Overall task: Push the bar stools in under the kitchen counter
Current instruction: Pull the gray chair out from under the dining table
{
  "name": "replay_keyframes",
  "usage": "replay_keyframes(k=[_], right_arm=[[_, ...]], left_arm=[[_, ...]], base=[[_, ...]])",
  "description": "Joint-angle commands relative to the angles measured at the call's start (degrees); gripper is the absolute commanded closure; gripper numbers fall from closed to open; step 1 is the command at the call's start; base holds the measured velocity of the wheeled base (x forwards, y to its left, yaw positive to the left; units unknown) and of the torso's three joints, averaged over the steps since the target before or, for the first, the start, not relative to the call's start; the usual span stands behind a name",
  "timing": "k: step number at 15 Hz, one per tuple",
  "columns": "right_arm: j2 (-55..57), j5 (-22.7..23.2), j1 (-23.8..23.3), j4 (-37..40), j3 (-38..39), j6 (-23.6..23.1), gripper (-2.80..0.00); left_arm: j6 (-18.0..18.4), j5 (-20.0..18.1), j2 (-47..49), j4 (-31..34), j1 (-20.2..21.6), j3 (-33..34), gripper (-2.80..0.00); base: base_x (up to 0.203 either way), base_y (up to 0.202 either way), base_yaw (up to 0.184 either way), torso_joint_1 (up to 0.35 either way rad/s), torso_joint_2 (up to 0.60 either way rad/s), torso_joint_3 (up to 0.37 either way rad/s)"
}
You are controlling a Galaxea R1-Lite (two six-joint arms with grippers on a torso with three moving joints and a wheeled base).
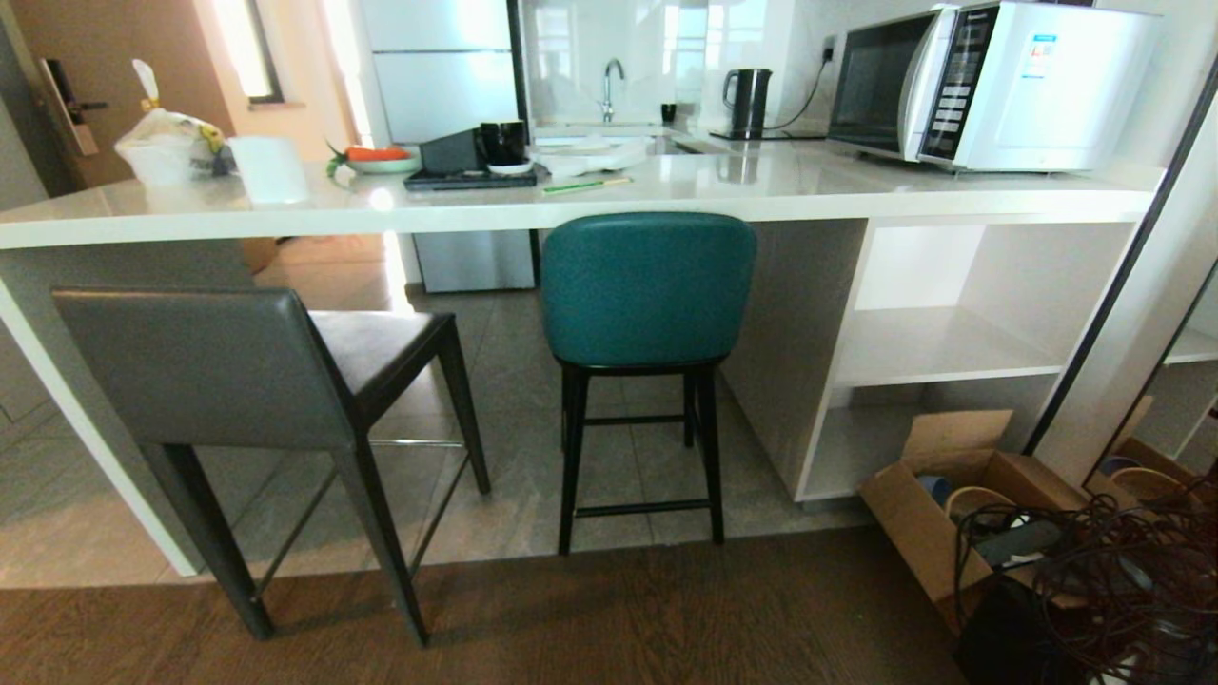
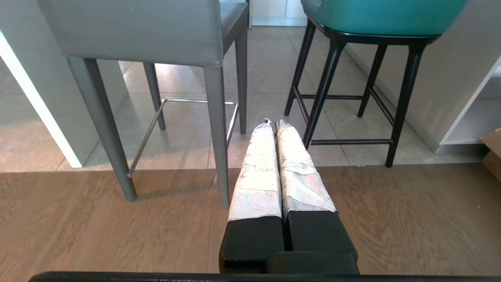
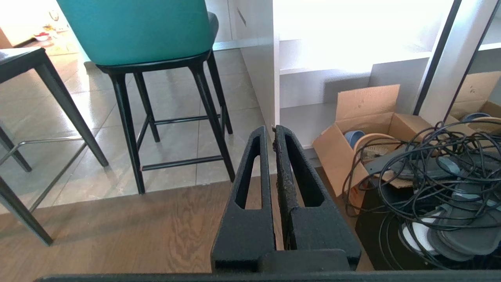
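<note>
The dark grey leather stool with a rectangular back (image 1: 205,366) stands well out from the long white stone counter (image 1: 571,195), turned askew, its rear legs on the wood floor. The teal padded stool on thin black legs (image 1: 647,290) sits nearer the counter, its back just in front of the slab edge. Best begun with the grey stool: press flat and low on its back, squaring it first. The left gripper (image 2: 273,123) and right gripper (image 3: 273,129) are both closed and empty, short of either stool. Neither arm shows from the head; the stools' seats are mostly hidden.
</note>
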Motion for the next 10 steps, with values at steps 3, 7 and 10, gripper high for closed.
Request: replay_keyframes(k=[3,7,10], right_arm=[[0.0,0.0,0.0,0.0,1.4,0.0,0.0],[0.0,0.0,0.0,0.0,1.4,0.1,0.0],[0.0,0.0,0.0,0.0,1.4,0.1,0.0]], left_arm=[[0.0,0.0,0.0,0.0,0.0,0.1,0.0],[0.0,0.0,0.0,0.0,0.0,0.1,0.0],[0.0,0.0,0.0,0.0,0.0,0.1,0.0]], base=[[0.0,0.0,0.0,0.0,0.0,0.0],[0.0,0.0,0.0,0.0,0.0,0.0],[0.0,0.0,0.0,0.0,0.0,0.0]])
